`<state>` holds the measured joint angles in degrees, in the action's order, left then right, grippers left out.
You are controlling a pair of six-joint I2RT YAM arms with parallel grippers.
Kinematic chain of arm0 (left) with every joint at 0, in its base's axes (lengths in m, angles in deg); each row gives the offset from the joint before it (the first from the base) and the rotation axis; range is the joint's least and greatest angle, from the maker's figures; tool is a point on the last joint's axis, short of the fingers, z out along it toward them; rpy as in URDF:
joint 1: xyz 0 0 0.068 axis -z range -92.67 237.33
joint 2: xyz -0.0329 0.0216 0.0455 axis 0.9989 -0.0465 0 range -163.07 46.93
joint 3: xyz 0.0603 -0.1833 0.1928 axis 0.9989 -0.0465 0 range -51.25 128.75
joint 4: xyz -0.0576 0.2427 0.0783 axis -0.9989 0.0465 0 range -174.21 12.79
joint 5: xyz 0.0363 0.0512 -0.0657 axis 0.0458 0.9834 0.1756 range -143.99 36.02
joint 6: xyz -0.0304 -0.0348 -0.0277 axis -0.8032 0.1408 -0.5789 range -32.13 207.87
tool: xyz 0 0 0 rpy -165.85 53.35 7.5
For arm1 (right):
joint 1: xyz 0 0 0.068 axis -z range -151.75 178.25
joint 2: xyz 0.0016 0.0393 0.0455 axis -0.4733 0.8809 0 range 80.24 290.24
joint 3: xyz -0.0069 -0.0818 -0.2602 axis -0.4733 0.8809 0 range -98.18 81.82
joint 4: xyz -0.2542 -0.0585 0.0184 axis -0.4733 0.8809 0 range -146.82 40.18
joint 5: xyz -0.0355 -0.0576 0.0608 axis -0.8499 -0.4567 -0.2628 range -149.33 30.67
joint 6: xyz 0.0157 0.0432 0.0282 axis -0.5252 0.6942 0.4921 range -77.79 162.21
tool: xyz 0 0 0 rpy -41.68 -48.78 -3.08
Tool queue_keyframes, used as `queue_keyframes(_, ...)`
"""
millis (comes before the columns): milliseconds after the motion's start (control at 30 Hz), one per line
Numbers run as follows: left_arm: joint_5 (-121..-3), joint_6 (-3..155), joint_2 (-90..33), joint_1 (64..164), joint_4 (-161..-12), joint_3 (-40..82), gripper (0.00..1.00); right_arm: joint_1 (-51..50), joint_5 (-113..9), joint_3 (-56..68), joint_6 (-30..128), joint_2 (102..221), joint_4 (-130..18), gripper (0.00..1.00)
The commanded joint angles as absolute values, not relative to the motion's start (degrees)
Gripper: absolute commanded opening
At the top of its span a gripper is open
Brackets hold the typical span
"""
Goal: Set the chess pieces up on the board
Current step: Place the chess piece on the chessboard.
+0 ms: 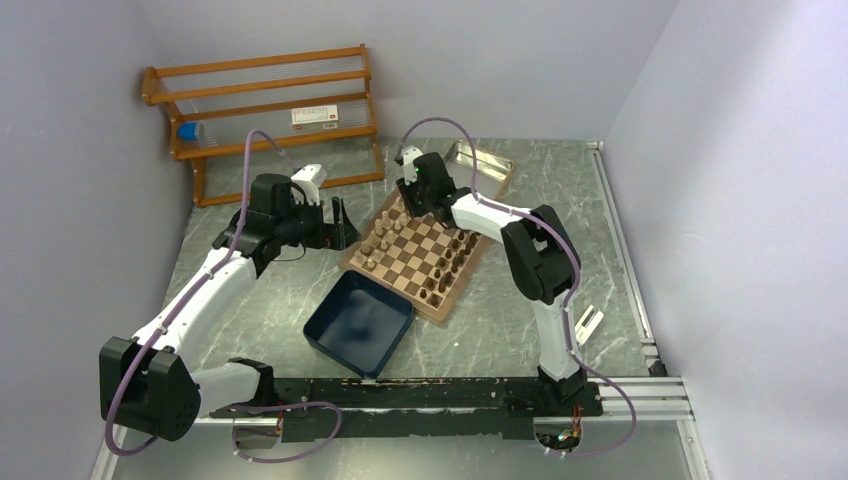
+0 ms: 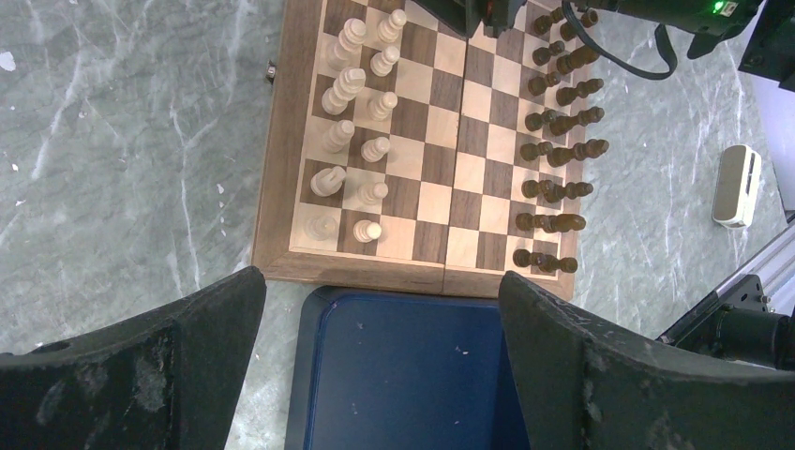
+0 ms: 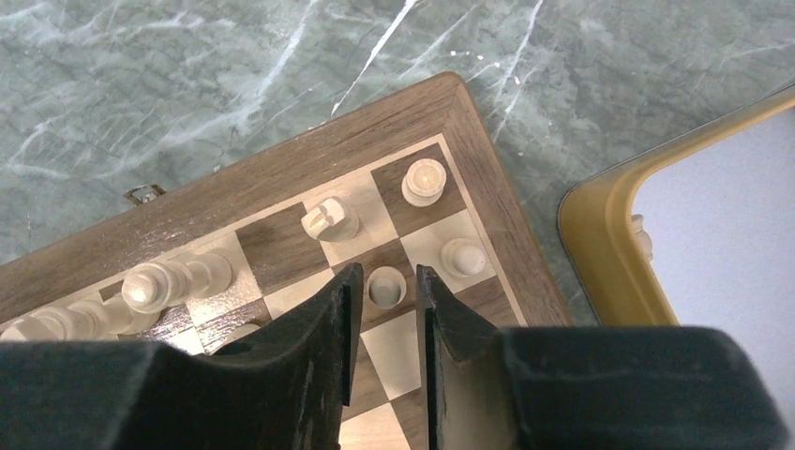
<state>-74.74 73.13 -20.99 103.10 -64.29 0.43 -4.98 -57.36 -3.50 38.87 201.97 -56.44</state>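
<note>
Straddling a light pawn (image 3: 385, 287) near the board's far corner, the right gripper (image 3: 387, 273) has its jaws narrowly parted, with a sliver of dark square showing on either side of the piece. Close neighbours hem it in. Another light pawn (image 3: 463, 255) stands just beside the outer finger, a light knight (image 3: 330, 220) just beyond the other finger, and a round-topped light piece (image 3: 424, 181) sits on the corner square. The board (image 3: 281, 183) lies on the grey-green marbled table (image 2: 122, 141), and the gold-rimmed metal tin (image 3: 600, 244) sits just off that corner.

The left gripper (image 2: 380, 309) hangs empty, its jaws spread wide, above the place where the navy tray (image 2: 305, 375) meets the board's near edge. In its view the light pieces (image 2: 361, 122) fill two files on one side of the board and the dark pieces (image 2: 553, 150) line the opposite side. A small white object (image 2: 736, 185) lies on the table beyond the dark pieces. A wooden rack (image 1: 265, 100) stands against the back wall.
</note>
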Motion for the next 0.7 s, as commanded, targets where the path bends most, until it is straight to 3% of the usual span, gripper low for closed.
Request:
queue_keyframes(0, -74.8, 73.9, -19.9, 102.3, -65.0, 0.2, 0.99, -5.1, -58.9, -6.5, 37.6, 201.7, -54.7, 0.32)
queue_keyframes(467, -72.6, 73.9, -20.2, 102.3, -64.7, 0.2, 0.99, -0.8, -54.6, -2.6, 43.9, 191.2, -56.6, 0.37)
queue_keyframes(667, -69.3, 74.5, -20.8, 102.3, -64.2, 0.1, 0.99, 2.2, -58.8, 1.2, 49.7, 188.6, -59.6, 0.4)
